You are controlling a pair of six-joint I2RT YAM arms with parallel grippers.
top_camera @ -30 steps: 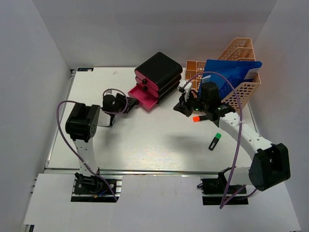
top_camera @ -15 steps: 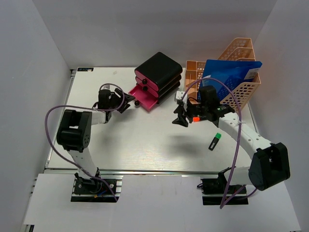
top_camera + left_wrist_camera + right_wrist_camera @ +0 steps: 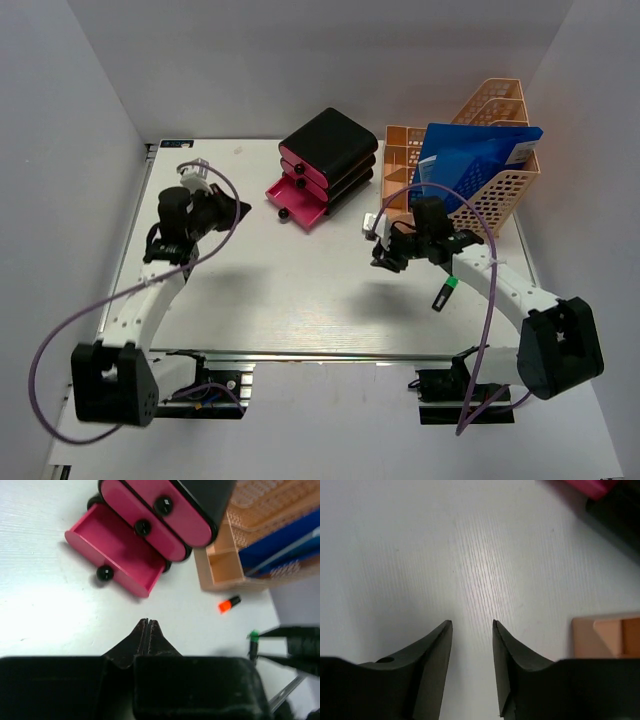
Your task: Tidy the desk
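Note:
The desk [image 3: 300,300] is a white tabletop. My left gripper [image 3: 240,209] hovers over its left part, away from the drawer box, with its jaws shut on nothing [image 3: 146,623]. My right gripper [image 3: 385,258] hangs low over the desk right of centre, open, with only bare white surface between its fingers [image 3: 472,625]. A green-capped marker [image 3: 445,293] lies on the desk just right of it. An orange marker [image 3: 229,604] lies near the peach organiser in the left wrist view; my right arm hides it from above.
A black-and-pink drawer box [image 3: 328,148] stands at the back centre with its bottom drawer [image 3: 297,198] pulled out and empty [image 3: 117,550]. A peach mesh rack [image 3: 500,110] holding a blue folder [image 3: 470,160] and a low peach organiser [image 3: 403,150] stand at the back right.
My left arm has swung left away from the open drawer and its jaws have shut. My right gripper has opened and moved nearer and lower. The orange marker no longer shows from above.

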